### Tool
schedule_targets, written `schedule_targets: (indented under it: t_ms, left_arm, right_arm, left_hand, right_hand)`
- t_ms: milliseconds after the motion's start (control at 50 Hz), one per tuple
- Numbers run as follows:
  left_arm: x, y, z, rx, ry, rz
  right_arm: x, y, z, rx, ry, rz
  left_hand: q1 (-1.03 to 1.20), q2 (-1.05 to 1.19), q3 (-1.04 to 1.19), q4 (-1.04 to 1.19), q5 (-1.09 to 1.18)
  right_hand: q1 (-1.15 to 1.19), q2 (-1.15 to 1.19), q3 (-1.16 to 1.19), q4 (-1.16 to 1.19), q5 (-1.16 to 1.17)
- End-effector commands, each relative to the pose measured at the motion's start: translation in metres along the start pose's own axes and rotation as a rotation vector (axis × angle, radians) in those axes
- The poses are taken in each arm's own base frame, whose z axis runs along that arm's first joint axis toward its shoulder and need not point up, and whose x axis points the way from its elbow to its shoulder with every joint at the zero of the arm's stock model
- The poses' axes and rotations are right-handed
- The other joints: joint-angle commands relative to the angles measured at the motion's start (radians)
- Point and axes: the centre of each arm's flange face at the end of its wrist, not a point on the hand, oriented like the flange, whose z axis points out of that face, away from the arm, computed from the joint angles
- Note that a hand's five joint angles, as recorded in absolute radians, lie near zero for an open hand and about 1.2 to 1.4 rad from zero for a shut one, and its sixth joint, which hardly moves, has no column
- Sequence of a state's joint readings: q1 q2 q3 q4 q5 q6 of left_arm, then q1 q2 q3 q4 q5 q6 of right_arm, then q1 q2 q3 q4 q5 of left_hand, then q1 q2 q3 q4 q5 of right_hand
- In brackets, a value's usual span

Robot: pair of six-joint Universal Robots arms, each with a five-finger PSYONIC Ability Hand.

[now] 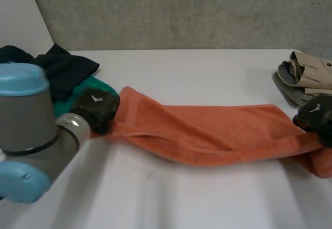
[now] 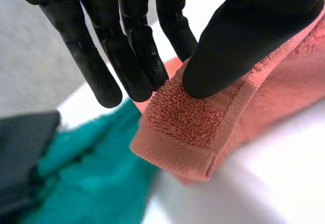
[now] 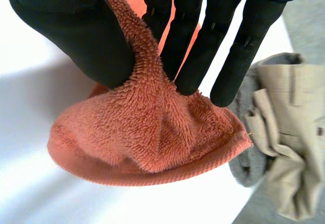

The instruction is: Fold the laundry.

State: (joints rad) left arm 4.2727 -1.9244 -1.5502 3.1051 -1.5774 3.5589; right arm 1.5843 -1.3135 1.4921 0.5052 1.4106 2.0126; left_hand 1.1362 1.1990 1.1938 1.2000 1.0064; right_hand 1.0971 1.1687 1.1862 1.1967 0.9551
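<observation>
Pinching opposite ends of the long orange terry towel (image 1: 207,133) (thumb against fingers), the left hand (image 1: 96,107) and right hand (image 1: 316,115) hold it spread along the white table (image 1: 181,198), the fold's start; next, I judge, one end must travel over to meet the other
</observation>
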Motion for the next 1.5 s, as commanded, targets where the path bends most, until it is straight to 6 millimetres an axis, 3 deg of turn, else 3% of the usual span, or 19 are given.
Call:
schedule_targets:
  t_ms: [20, 100, 120, 160, 180, 260, 300, 360, 440, 600, 700, 760, 860, 940, 980, 1040, 1160, 1300, 1500]
  left_arm:
    - [-0.007, -0.020, 0.056, 0.073, -0.048, 0.134]
    - [-0.039, -0.087, 0.081, 0.320, -0.216, 0.151]
    - [-0.054, -0.119, 0.082, 0.443, -0.293, 0.145]
    - [-0.071, -0.150, 0.080, 0.573, -0.376, 0.126]
    - [-0.086, -0.177, 0.073, 0.699, -0.449, 0.108]
    - [-0.102, -0.210, 0.059, 0.885, -0.548, 0.074]
    - [-0.102, -0.214, 0.057, 0.921, -0.560, 0.061]
    - [-0.100, -0.207, 0.059, 0.899, -0.544, 0.036]
    - [-0.092, -0.184, 0.059, 0.809, -0.482, -0.001]
    - [-0.062, -0.109, 0.063, 0.587, -0.366, -0.022]
    - [-0.032, -0.048, 0.066, 0.410, -0.278, -0.016]
    - [-0.023, -0.028, 0.064, 0.353, -0.247, -0.012]
    - [-0.009, -0.006, 0.057, 0.295, -0.181, -0.003]
    - [-0.011, -0.007, 0.046, 0.298, -0.177, -0.002]
    - [-0.011, -0.007, 0.042, 0.297, -0.173, -0.002]
    - [-0.014, -0.009, 0.035, 0.304, -0.175, -0.002]
    - [-0.020, -0.015, 0.021, 0.323, -0.190, -0.003]
    - [-0.020, -0.024, 0.010, 0.357, -0.187, -0.001]
    - [-0.018, -0.029, 0.003, 0.374, -0.179, -0.001]
  right_arm:
    - [0.023, -0.032, 0.044, 0.060, 0.197, 0.003]
    - [0.069, -0.068, 0.052, 0.231, 0.461, 0.063]
    - [0.080, -0.077, 0.051, 0.285, 0.523, 0.080]
    - [0.111, -0.100, 0.044, 0.458, 0.719, 0.136]
    - [0.120, -0.105, 0.041, 0.514, 0.779, 0.156]
    - [0.147, -0.125, 0.017, 0.758, 1.022, 0.205]
    - [0.151, -0.126, 0.006, 0.802, 1.083, 0.201]
    - [0.145, -0.125, 0.002, 0.806, 1.074, 0.195]
    - [0.124, -0.112, 0.017, 0.726, 0.964, 0.207]
    - [0.054, -0.075, 0.052, 0.549, 0.655, 0.207]
    - [-0.009, -0.040, 0.079, 0.438, 0.440, 0.199]
    - [-0.036, -0.024, 0.085, 0.377, 0.356, 0.206]
    - [-0.057, -0.009, 0.082, 0.309, 0.267, 0.224]
    - [-0.059, -0.007, 0.073, 0.274, 0.222, 0.243]
    - [-0.051, -0.013, 0.057, 0.281, 0.220, 0.242]
    - [-0.041, -0.018, 0.040, 0.284, 0.208, 0.248]
    - [-0.019, -0.014, 0.030, 0.257, 0.139, 0.380]
    - [0.032, -0.016, 0.020, 0.256, 0.108, 0.610]
    - [0.053, -0.003, 0.073, 0.170, 0.039, 0.691]
  left_hand:
    - [0.260, 0.197, 0.202, 0.196, 0.215]
    - [0.260, 0.197, 0.202, 0.196, 0.215]
    - [0.260, 0.197, 0.202, 0.196, 0.215]
    - [0.260, 0.197, 0.202, 0.196, 0.215]
    - [0.260, 0.197, 0.202, 0.196, 0.215]
    - [0.260, 0.197, 0.202, 0.196, 0.215]
    - [0.260, 0.197, 0.202, 0.196, 0.215]
    - [0.260, 0.197, 0.202, 0.196, 0.215]
    - [0.260, 0.197, 0.202, 0.196, 0.215]
    - [0.260, 0.197, 0.202, 0.196, 0.215]
    - [0.260, 0.197, 0.202, 0.196, 0.215]
    - [0.260, 0.197, 0.202, 0.196, 0.215]
    - [0.260, 0.197, 0.202, 0.196, 0.215]
    - [0.260, 0.197, 0.202, 0.196, 0.215]
    - [0.260, 0.197, 0.202, 0.196, 0.215]
    - [0.260, 0.197, 0.202, 0.196, 0.215]
    - [0.260, 0.197, 0.202, 0.196, 0.215]
    - [0.260, 0.197, 0.202, 0.196, 0.215]
    - [0.260, 0.197, 0.202, 0.196, 0.215]
  right_hand:
    - [0.299, 0.228, 0.210, 0.200, 0.267]
    - [0.299, 0.228, 0.210, 0.200, 0.267]
    - [0.299, 0.228, 0.210, 0.200, 0.267]
    - [0.299, 0.228, 0.210, 0.200, 0.267]
    - [0.299, 0.228, 0.210, 0.200, 0.267]
    - [0.299, 0.228, 0.210, 0.200, 0.267]
    - [0.299, 0.228, 0.210, 0.200, 0.267]
    - [0.299, 0.228, 0.210, 0.200, 0.267]
    - [0.299, 0.228, 0.210, 0.200, 0.267]
    - [0.299, 0.228, 0.210, 0.200, 0.267]
    - [0.299, 0.228, 0.210, 0.200, 0.267]
    - [0.299, 0.228, 0.210, 0.200, 0.267]
    - [0.245, 0.173, 0.156, 0.145, 0.212]
    - [-0.245, -0.316, -0.334, -0.344, -0.277]
    - [-0.444, -0.516, -0.533, -0.544, -0.477]
    - [-0.565, -0.637, -0.654, -0.665, -0.598]
    - [-0.639, -0.711, -0.728, -0.739, -0.672]
    - [-0.616, -0.687, -0.705, -0.715, -0.648]
    - [-0.598, -0.670, -0.687, -0.698, -0.631]
